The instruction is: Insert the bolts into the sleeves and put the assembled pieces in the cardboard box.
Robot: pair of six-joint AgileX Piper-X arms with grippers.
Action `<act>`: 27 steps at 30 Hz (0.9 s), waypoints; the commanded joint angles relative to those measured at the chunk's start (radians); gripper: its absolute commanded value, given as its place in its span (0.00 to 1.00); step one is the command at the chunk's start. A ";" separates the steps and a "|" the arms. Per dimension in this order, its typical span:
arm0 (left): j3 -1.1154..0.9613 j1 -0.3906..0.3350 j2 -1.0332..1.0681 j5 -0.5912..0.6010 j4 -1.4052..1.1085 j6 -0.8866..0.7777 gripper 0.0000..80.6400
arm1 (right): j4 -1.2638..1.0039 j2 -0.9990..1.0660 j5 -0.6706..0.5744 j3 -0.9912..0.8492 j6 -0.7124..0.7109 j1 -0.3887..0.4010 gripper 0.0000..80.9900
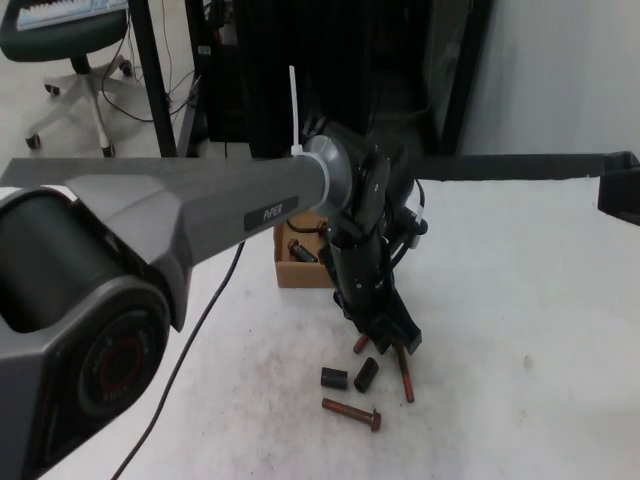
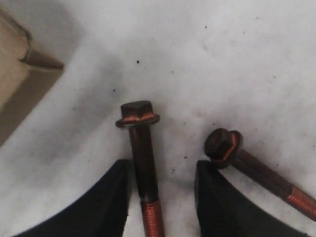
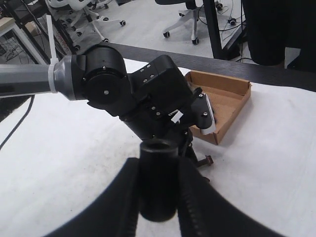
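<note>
My left gripper (image 1: 392,342) hangs low over the white bench, open, its fingers (image 2: 111,197) on either side of a copper bolt (image 2: 143,153) that lies flat. A second bolt (image 2: 237,155) lies just outside one finger. In the high view a third bolt (image 1: 352,412) and two black sleeves (image 1: 334,378) (image 1: 366,374) lie just in front of it. My right gripper (image 3: 158,165) is shut on an upright black sleeve (image 3: 157,192), held above the bench and facing the left arm's wrist (image 3: 143,94). The cardboard box (image 1: 288,272) sits behind the left gripper with a dark and copper piece inside.
The left arm's thick grey link (image 1: 150,220) crosses the high view from the near left. Its cable (image 1: 200,330) trails over the bench. The box (image 3: 224,91) is shallow and open-topped. Office chairs and a dark frame stand beyond the bench's far edge.
</note>
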 commanded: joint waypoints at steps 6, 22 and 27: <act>-0.006 -0.002 0.001 -0.055 -0.048 -0.001 0.50 | -0.011 -0.010 -0.015 -0.003 0.000 0.000 0.01; -0.006 0.002 0.001 -0.055 -0.058 -0.001 0.37 | -0.011 -0.010 -0.015 -0.003 0.000 0.000 0.01; -0.006 0.002 0.009 -0.055 -0.056 -0.001 0.32 | -0.011 -0.010 -0.015 -0.003 0.000 0.000 0.01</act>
